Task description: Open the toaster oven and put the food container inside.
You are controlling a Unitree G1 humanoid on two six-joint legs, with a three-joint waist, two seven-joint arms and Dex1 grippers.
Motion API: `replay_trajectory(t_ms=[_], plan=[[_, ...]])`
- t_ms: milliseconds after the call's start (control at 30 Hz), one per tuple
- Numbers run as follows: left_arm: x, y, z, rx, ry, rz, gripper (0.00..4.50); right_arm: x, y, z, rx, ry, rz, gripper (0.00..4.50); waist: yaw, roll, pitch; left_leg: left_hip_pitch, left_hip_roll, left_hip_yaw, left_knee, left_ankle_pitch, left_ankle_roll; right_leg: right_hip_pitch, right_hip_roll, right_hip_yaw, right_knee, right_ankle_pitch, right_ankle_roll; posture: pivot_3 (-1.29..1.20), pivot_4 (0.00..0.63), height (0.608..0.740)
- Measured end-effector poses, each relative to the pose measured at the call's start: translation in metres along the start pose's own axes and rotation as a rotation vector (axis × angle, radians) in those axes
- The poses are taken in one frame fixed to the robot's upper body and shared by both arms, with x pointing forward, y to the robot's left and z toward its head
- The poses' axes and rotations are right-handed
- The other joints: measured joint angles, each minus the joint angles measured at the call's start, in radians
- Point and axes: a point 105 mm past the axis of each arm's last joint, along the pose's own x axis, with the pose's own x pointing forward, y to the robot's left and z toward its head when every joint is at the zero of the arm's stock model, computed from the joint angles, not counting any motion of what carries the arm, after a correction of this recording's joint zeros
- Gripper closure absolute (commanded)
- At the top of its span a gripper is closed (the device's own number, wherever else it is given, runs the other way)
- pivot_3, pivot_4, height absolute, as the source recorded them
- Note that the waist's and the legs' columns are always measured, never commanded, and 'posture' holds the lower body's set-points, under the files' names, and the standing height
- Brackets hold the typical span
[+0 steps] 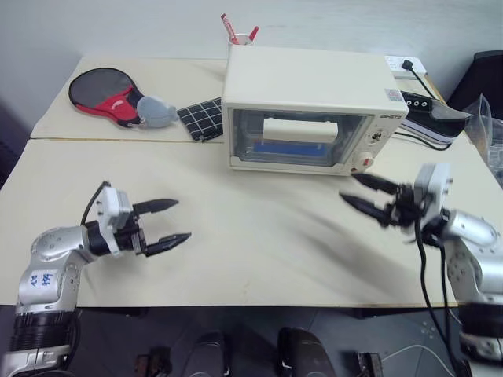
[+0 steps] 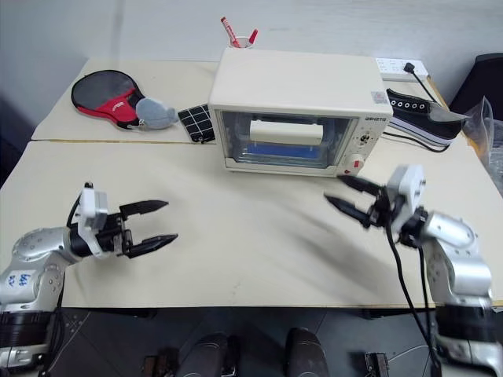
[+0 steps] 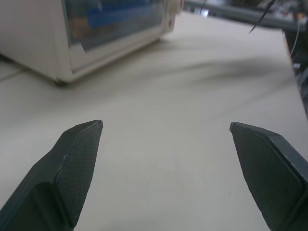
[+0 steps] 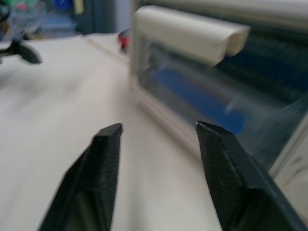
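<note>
Cream table (image 1: 259, 259) with toaster oven (image 1: 314, 110), paddle (image 1: 106, 94), sneaker (image 1: 432, 118).

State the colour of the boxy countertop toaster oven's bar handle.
Cream-white bar handle, clearest in the right wrist view.

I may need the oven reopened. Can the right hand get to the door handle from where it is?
Probably yes: the right hand is open, with bare table between it and the toaster oven's handle.

We are looking at a toaster oven (image 1: 314, 94) with a smooth, cream, painted-looking shell and a glossy glass door. The table (image 1: 251, 251) is showing a matt, pale laminate, perhaps. The gripper fingertips (image 3: 79, 163) are looking like finely textured black plastic.
</note>
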Motion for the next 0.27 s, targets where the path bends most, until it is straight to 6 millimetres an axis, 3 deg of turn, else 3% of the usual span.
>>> replay_trajectory(t_ms=[100, 167, 267], plan=[[-0.008, -0.004, -0.016, 0.042, 0.057, 0.032, 0.0, -0.009, 0.028, -0.016, 0.04, 0.037, 0.04, 0.02, 0.0, 0.0, 0.0, 0.001, 0.0, 0.0, 0.0, 0.0, 0.0, 0.001, 0.0, 0.001, 0.0, 0.0, 0.0, 0.0, 0.15, 0.74], [-0.016, -0.01, -0.031, 0.039, 0.098, 0.053, 0.0, -0.011, 0.049, -0.022, 0.039, 0.046, 0.094, 0.02, -0.002, 0.0, 0.0, 0.002, 0.001, 0.0, -0.001, -0.001, 0.0, 0.001, 0.0, 0.002, 0.0, 0.0, 0.0, 0.0, 0.15, 0.74], [-0.023, -0.019, -0.039, 0.037, 0.117, 0.061, 0.0, -0.014, 0.061, -0.027, -0.012, 0.057, 0.124, 0.02, -0.001, 0.0, 0.0, 0.002, 0.001, 0.0, 0.0, -0.001, 0.0, 0.001, 0.0, 0.002, 0.0, 0.0, 0.0, 0.0, 0.15, 0.74]])
